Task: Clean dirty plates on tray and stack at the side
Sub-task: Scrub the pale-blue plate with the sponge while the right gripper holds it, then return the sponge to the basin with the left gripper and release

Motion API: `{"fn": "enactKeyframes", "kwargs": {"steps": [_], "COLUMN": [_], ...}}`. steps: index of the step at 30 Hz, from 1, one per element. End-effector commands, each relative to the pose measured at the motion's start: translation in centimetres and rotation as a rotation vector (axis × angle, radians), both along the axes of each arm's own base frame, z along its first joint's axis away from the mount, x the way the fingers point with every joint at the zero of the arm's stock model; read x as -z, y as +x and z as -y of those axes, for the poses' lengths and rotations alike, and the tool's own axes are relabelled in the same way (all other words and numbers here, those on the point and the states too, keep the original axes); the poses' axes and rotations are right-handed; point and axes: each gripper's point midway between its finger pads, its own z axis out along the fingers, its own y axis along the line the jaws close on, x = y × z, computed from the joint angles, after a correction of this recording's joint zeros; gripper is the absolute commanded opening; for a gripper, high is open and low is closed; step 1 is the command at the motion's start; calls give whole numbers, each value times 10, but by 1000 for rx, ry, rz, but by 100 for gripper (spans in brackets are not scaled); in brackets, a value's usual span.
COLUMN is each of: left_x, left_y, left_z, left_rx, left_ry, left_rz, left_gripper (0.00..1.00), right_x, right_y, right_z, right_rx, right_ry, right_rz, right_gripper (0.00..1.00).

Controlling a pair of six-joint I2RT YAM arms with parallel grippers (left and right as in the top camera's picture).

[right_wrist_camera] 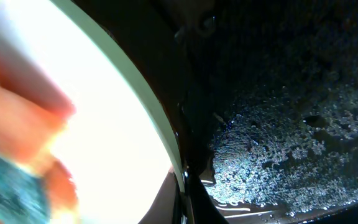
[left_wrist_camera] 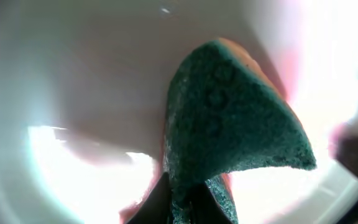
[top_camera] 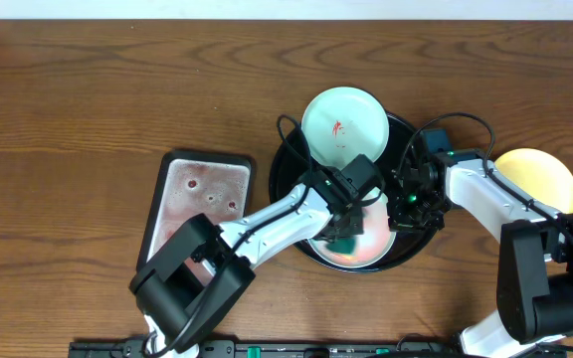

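Observation:
The black tray (top_camera: 403, 135) lies right of the table's middle. A pale mint plate (top_camera: 372, 245) lies in its near part. My left gripper (top_camera: 346, 227) is shut on a green sponge (left_wrist_camera: 229, 118) with an orange side and presses it on this plate (left_wrist_camera: 73, 93). My right gripper (top_camera: 406, 204) is shut on the plate's right rim (right_wrist_camera: 166, 134), with the wet tray floor (right_wrist_camera: 291, 93) beside it. A second mint plate (top_camera: 343, 124) with a red smear rests on the tray's far edge. A pale yellow plate (top_camera: 537, 177) lies on the wood to the right.
A rectangular silver-grey tray (top_camera: 199, 199) with reddish spots lies left of the black tray, beside my left arm. Bare brown tabletop (top_camera: 117, 89) stretches across the left and far side. The yellow plate sits close behind my right arm.

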Motion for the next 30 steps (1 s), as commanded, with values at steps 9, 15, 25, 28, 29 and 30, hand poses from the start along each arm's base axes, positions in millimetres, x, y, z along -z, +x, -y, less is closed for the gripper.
{"fn": "enactKeyframes", "kwargs": {"steps": [9,15,25,28,29,30], "left_x": [-16,-61,-163,-163,-159,-151], "left_y": [54,51,27,20,18,17], "left_z": [-94,-72,-107,-147,-162,-181], "left_rx": [71,53,-29,-85,-107,-135], "left_ry": [538,372,171,231,256,290], "left_rz": [316,331,407,358,335,301], "left_gripper": [8,8,7,8,7,7], "right_x": [6,6,6,6,6,6], "right_y": [-3,-4,-5,-5,-5,-5], "right_z": [13,13,14,14,14,14], "right_rx": [-5,-5,-5,-9,-15,-25], "right_ry": [-65,-66,-66,-65,-64,-63], "right_rz": [-9,-13,-18,-16,-15,-12], "right_gripper": [1,1,1,1,1,1]}}
